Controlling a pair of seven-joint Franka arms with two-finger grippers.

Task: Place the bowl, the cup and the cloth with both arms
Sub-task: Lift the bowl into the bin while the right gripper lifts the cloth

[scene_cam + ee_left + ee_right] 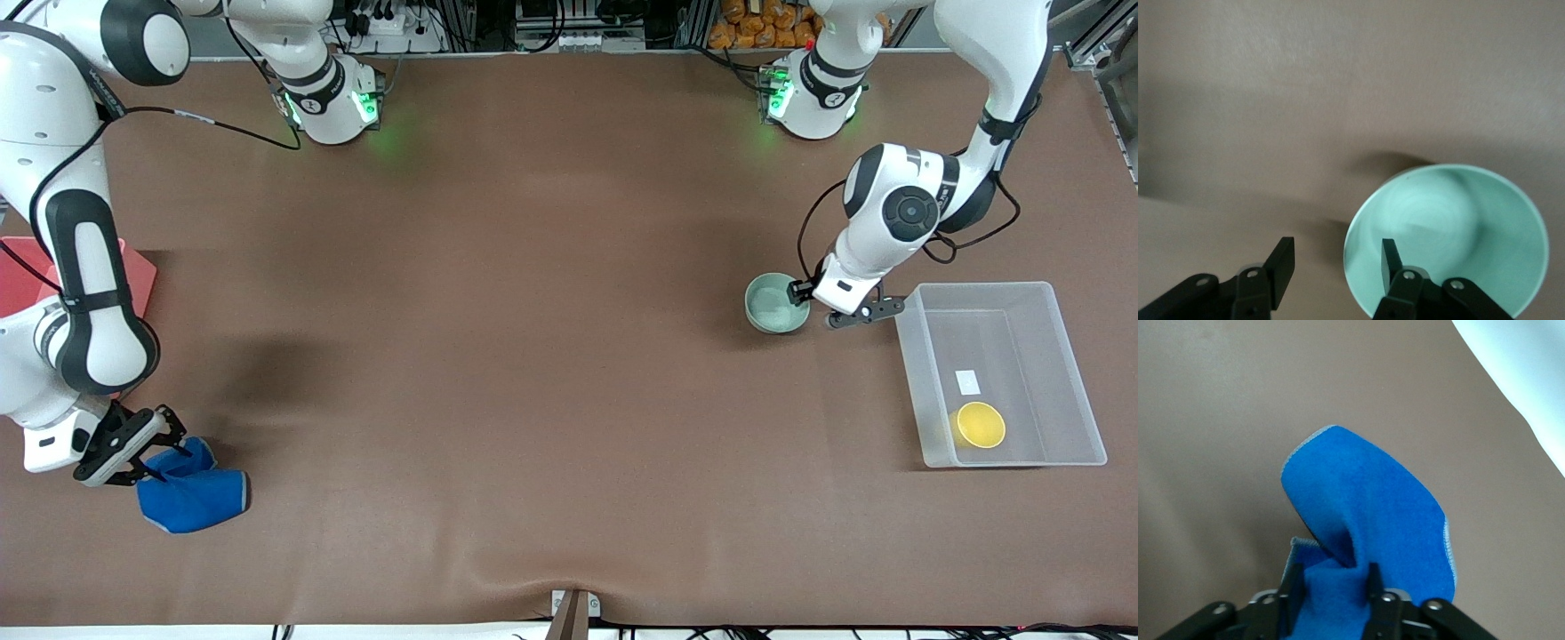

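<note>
Clear plastic bin [1058,298] holds small yellow round cup [978,424]; glossy mint-green bowl [772,304] sits beside the bin, empty. Left end effector [806,293] straddles the bowl rim, fingers apart. Right end effector [164,449] clamps royal-blue fabric cloth [194,498] on brown desk [533,356].

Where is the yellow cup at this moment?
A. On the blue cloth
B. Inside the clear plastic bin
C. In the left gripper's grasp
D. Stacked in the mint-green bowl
B: the yellow cup sits on the floor of the clear plastic bin, at its end nearer the front camera, apart from both grippers.
</note>
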